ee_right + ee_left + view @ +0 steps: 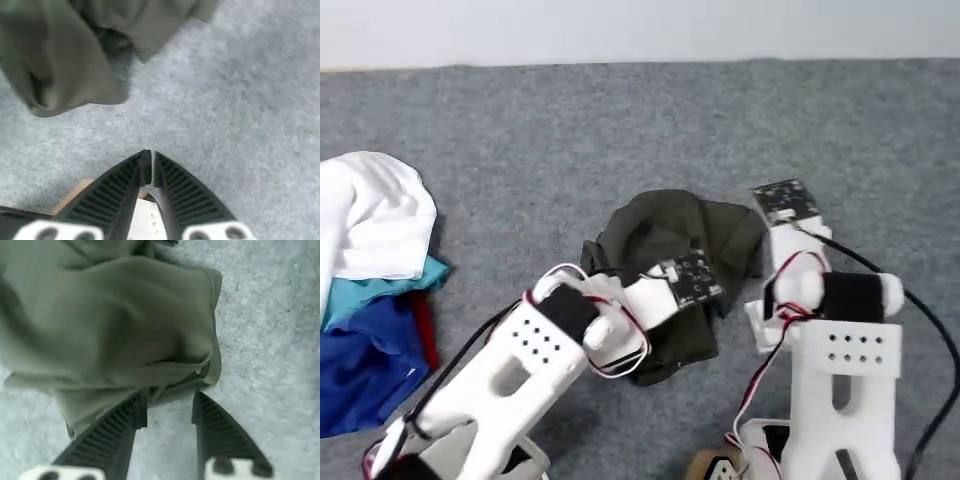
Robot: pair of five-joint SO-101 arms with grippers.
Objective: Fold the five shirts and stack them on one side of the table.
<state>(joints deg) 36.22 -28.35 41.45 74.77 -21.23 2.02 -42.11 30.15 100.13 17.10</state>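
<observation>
A crumpled olive-green shirt (672, 240) lies bunched in the middle of the grey table. My left gripper (169, 409) is open just at the shirt's (110, 325) near edge, its black fingers (210, 425) straddling a fold of hem without closing on it. My right gripper (149, 167) is shut on nothing over bare grey felt, a short way off the shirt's (65, 55) edge. In the high view the left arm (620, 305) reaches over the shirt's near side and the right arm (810, 290) stands to its right.
A heap of other shirts sits at the table's left edge: white (375, 215) on top, teal (370, 292), blue (365, 365) and a strip of red (423, 330). Grey felt (620, 130) spreads behind the olive shirt. A wall (640, 30) borders the far side.
</observation>
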